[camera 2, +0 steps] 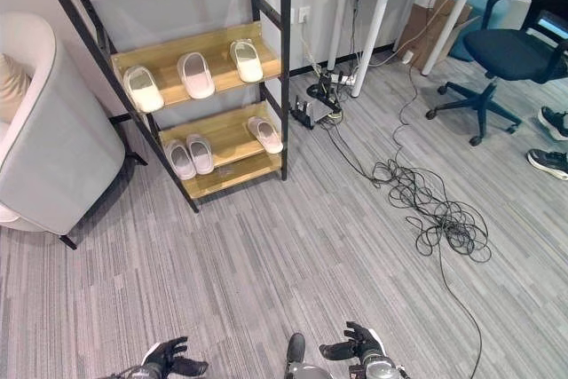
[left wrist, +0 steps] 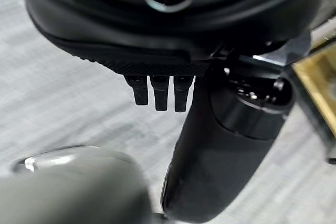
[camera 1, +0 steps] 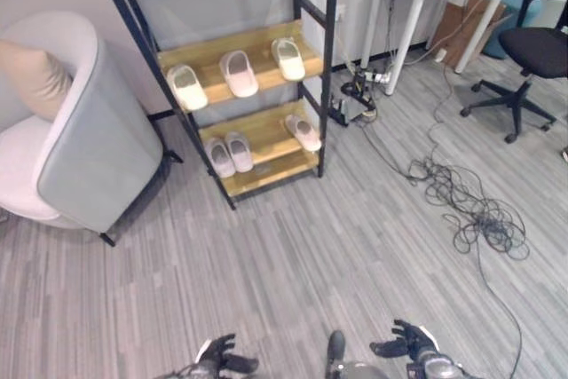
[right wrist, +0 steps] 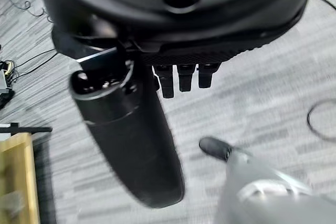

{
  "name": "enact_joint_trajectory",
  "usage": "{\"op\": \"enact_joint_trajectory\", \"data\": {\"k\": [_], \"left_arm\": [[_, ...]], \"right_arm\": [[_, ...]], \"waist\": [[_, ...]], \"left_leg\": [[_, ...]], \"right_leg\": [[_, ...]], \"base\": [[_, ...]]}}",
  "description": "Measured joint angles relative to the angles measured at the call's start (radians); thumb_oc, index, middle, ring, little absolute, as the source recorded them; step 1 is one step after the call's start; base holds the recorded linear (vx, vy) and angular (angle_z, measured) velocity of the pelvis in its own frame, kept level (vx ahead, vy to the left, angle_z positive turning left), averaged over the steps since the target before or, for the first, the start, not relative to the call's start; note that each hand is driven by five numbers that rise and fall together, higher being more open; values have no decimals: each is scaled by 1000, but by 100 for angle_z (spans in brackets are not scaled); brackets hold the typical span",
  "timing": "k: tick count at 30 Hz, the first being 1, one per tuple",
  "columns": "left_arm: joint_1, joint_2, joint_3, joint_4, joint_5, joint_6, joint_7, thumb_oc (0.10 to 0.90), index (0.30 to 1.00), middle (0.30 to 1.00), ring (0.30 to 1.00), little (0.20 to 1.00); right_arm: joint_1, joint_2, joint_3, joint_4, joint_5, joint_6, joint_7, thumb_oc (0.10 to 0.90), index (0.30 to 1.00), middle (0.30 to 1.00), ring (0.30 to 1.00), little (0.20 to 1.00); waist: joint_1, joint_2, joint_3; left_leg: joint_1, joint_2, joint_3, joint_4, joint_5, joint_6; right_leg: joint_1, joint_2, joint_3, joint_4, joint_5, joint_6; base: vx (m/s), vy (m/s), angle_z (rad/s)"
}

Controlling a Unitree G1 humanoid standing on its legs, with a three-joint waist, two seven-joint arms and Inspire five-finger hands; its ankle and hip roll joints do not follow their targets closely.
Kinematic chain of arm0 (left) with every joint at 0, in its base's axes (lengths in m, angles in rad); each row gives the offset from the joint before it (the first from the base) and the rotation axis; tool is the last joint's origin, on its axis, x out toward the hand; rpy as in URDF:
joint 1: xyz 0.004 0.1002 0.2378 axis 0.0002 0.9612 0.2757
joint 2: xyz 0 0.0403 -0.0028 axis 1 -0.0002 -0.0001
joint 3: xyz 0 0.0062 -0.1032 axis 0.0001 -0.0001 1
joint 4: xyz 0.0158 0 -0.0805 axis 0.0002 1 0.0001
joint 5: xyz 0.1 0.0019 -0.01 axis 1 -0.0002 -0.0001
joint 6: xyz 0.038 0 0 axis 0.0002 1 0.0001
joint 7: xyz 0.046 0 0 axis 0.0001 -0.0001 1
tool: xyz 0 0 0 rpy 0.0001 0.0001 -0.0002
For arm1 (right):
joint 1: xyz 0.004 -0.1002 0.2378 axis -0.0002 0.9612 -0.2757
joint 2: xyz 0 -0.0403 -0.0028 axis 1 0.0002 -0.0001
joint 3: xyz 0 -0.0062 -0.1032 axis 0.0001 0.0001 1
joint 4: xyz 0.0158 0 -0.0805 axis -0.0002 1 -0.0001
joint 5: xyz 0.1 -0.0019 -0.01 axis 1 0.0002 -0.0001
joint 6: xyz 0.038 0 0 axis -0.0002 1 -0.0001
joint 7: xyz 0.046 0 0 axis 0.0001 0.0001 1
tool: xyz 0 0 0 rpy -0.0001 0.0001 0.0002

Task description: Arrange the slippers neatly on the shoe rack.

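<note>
Nowhere legible print; six slippers on shoe rack, left hand and right hand loosely spread, empty.

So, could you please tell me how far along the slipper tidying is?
Six slippers already sit on the shoe rack: three on the middle shelf, three on the lower shelf. The left robot hand and right robot hand hang open and empty. The single slipper could be squared up.
</note>
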Motion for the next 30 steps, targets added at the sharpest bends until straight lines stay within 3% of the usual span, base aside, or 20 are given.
{"op": "enact_joint_trajectory", "data": {"k": [1,4,8,10,12,13,14,15,16,18,19,21,25,27,28,30], "left_arm": [[-6,-1,-4,-17,0,-5,-1,800,900,900,900,900],[-36,-5,-13,-27,0,-11,-16,800,900,900,900,900],[-71,-8,-24,-36,-10,-4,-26,800,900,900,900,900],[-74,-7,-18,-35,-10,-4,-26,800,900,900,900,900],[-44,-11,-2,-35,-17,-4,-24,800,900,900,900,900],[-26,-11,15,-16,-34,-2,-27,800,900,900,900,900],[-19,-3,15,-15,-37,-2,-19,800,900,900,900,900],[-23,16,15,-18,-36,-3,-18,800,900,900,900,900],[-22,24,12,-19,-36,-2,-18,800,900,900,900,900],[-29,35,7,-18,-36,1,-18,800,900,900,900,900],[-25,46,-1,-17,-36,2,-19,800,900,900,900,900],[-24,45,-2,-19,-36,-1,-17,800,900,900,900,900],[-12,40,6,-11,-37,1,-17,800,900,900,900,900],[1,37,7,6,-36,3,-17,800,900,900,900,900],[8,34,8,21,-36,6,-17,800,900,900,900,900],[29,30,8,33,-36,6,-17,800,900,900,900,900]], "right_arm": [[2,2,-1,5,1,2,-2,800,900,900,900,900],[-2,5,-2,20,10,-1,-5,800,900,900,900,900],[13,2,-4,54,39,12,-7,800,900,900,900,900],[4,-3,-3,67,39,15,-10,800,900,900,900,900],[21,-10,-2,63,39,14,-7,800,900,900,900,900],[38,4,0,67,37,13,-6,800,900,900,900,900],[51,14,0,66,37,13,-4,800,900,900,900,900],[62,25,0,59,36,12,5,800,900,900,900,900],[58,29,-1,54,36,13,8,800,900,900,900,900],[50,28,-11,45,36,14,10,800,900,900,900,900],[47,29,-11,31,36,13,10,800,900,900,900,900],[43,28,-8,16,35,4,12,800,900,900,900,900],[16,28,0,-5,35,2,21,800,900,900,900,900],[9,29,1,-20,35,2,26,800,900,900,900,900],[3,31,1,-22,36,3,28,800,900,900,900,900],[-1,41,-2,-23,38,1,30,800,900,900,900,900]], "waist": [[10,-19,9],[2,-36,27],[11,0,65],[38,28,70],[35,63,58],[37,50,53],[45,34,42],[58,1,27],[66,-7,27],[53,-1,28],[55,-3,30],[58,12,31],[30,34,36],[23,27,35],[3,22,36],[-30,14,37]], "left_leg": [[-17,-4,25,-45,0,0],[-113,9,85,-176,21,5],[-236,17,162,-366,185,2],[-245,16,158,-430,231,-12],[-208,17,160,-472,253,6],[-159,-4,171,-477,279,101],[-141,-20,192,-482,260,107],[-128,-50,216,-479,226,125],[-113,-67,226,-484,237,154],[-78,-88,204,-488,208,191],[-37,-99,199,-501,192,196],[18,-106,174,-518,168,215],[83,-113,127,-556,144,198],[99,-120,113,-562,114,188],[113,-125,94,-566,119,186],[155,-124,50,-572,92,181]], "right_leg": [[21,-2,-1,-18,-4,-4],[52,-5,-44,-43,-22,1],[109,1,-74,-50,-90,41],[138,3,-39,-49,-112,68],[180,8,-2,-43,-132,112],[224,-19,15,-39,-163,151],[218,-38,33,-16,-184,159],[196,-71,45,61,-184,178],[144,-106,33,186,-236,211],[51,-145,50,438,-249,249],[15,-169,45,571,-250,249],[-24,-169,39,632,-262,249],[-127,-143,0,479,-268,225],[-180,-134,18,304,-200,234],[-191,-129,49,198,-134,237],[-206,-106,136,105,-47,235]], "base": [[256,-53,29],[278,-4,28],[380,68,28],[401,144,-48],[402,177,-57],[315,184,-47],[245,203,-52],[192,193,-35],[218,187,-15],[264,147,17],[303,111,30],[324,42,26],[360,-82,38],[434,-116,20],[402,-102,44],[483,-171,61]]}}
